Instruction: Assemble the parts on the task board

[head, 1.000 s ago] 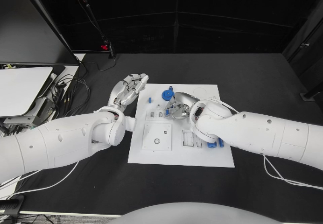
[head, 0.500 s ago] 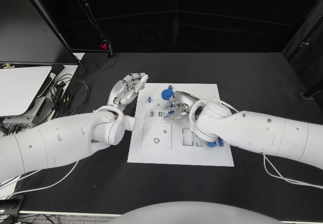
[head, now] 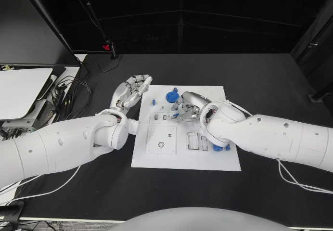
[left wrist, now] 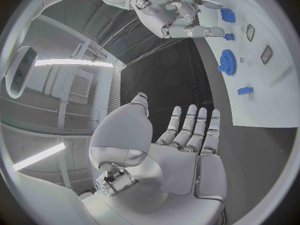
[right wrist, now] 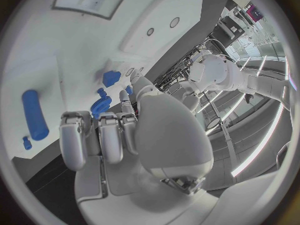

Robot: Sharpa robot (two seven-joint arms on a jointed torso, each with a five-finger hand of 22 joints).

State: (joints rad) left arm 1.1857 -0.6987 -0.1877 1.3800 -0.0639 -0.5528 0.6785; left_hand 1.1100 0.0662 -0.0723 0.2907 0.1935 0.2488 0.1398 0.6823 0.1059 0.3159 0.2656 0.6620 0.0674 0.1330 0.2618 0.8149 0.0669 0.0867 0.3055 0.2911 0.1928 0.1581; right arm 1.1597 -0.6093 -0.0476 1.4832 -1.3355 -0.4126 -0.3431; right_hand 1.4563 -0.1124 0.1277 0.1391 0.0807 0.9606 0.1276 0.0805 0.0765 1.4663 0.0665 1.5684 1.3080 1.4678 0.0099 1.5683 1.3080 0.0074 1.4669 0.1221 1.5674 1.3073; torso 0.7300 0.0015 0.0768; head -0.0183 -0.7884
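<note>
Left robot hand (head: 132,91) flat, fingers spread, right robot hand (head: 187,108) fingers curled in

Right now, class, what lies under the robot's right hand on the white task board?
The right hand hovers over the white task board. A small blue part peeks out beside its fingers; whatever lies directly beneath is covered.

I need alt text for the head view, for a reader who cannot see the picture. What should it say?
Seen from above, a white task board lies on a black table, and the robot's right hand is curled over the board's upper middle, near a blue gear. The left hand is held open with fingers spread, just off the board's left edge.
</note>
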